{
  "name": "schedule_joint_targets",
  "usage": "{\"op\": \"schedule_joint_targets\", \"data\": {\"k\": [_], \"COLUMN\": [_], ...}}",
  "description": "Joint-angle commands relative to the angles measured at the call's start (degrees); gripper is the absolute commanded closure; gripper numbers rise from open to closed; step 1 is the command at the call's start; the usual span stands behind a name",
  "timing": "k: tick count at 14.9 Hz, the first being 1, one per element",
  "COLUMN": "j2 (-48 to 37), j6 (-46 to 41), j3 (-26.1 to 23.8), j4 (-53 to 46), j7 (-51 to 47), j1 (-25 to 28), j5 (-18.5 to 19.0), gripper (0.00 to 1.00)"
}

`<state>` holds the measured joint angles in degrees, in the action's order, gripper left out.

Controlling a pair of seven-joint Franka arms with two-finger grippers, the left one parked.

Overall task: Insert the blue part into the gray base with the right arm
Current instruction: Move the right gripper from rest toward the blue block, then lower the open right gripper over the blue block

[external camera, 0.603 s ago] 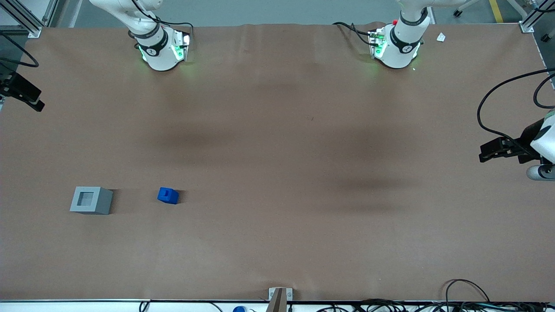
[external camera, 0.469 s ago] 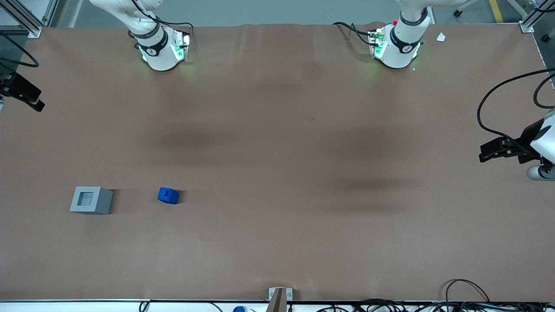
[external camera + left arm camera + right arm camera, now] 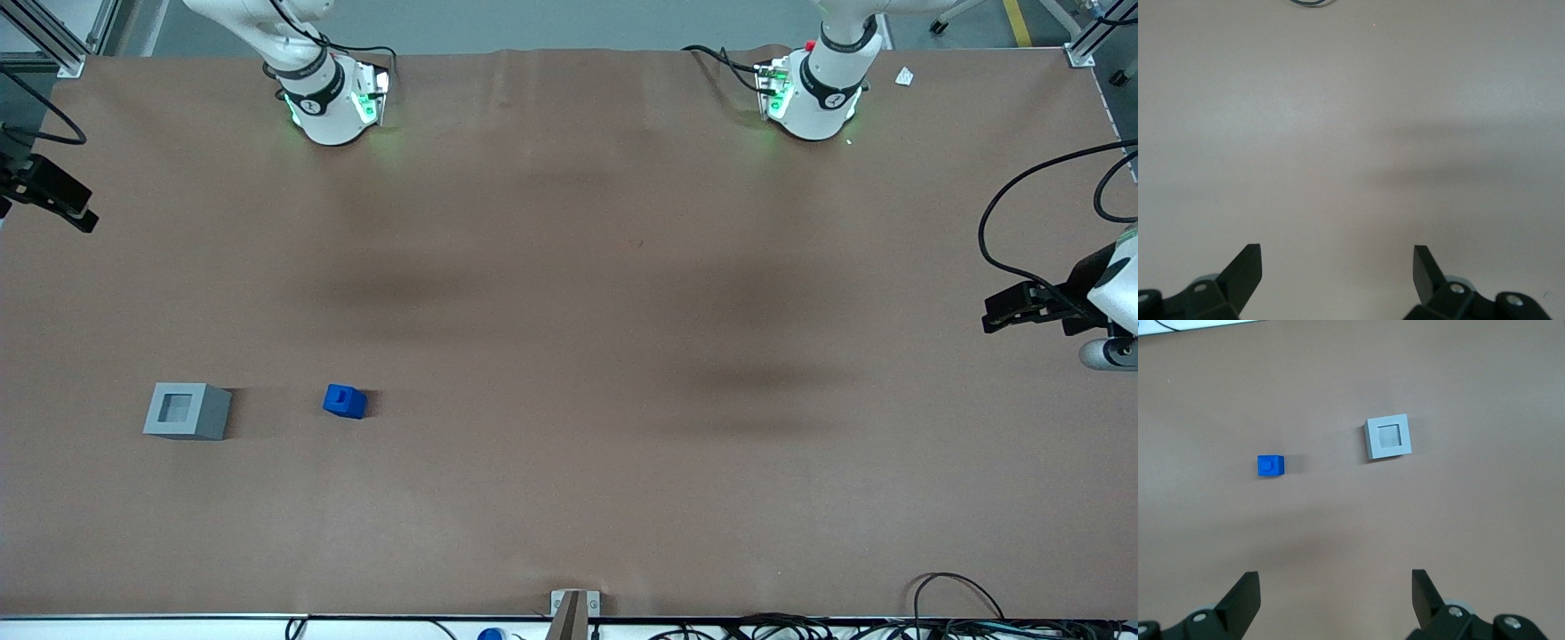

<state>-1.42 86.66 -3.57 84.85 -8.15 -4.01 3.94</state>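
Blue part (image 3: 344, 401) on worktop (image 3: 569, 311), just beside gray base (image 3: 187, 411), apart, away from working arm's end. Right gripper (image 3: 1337, 600) high above both, jaws wide open, empty. Part looks light, rigid, smooth plastic; likely grip across block's flat sides, stub up, recess (image 3: 1389, 435) empty.

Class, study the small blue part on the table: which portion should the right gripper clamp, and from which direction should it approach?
Probably the blue part is best gripped across its wider lower body, from straight above. It sits upright on the table, stub up, apart from the gray base, side faces free. The gripper hangs open, high above.
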Motion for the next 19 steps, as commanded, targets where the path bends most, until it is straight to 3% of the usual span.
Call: {"op": "schedule_joint_targets", "data": {"k": [1,5,19], "j2": [3.16,10.01,25.31], "j6": [0.97,7.11,32.6], "j3": [-0.29,-0.21,-0.21], "j4": [0.06,0.14,9.72], "j7": [0.51,-0.11,-2.83], "j1": [0.4,0.14,6.12], "j5": [-1.04,-4.2,-4.64], "gripper": [0.0,0.0,0.0]}}
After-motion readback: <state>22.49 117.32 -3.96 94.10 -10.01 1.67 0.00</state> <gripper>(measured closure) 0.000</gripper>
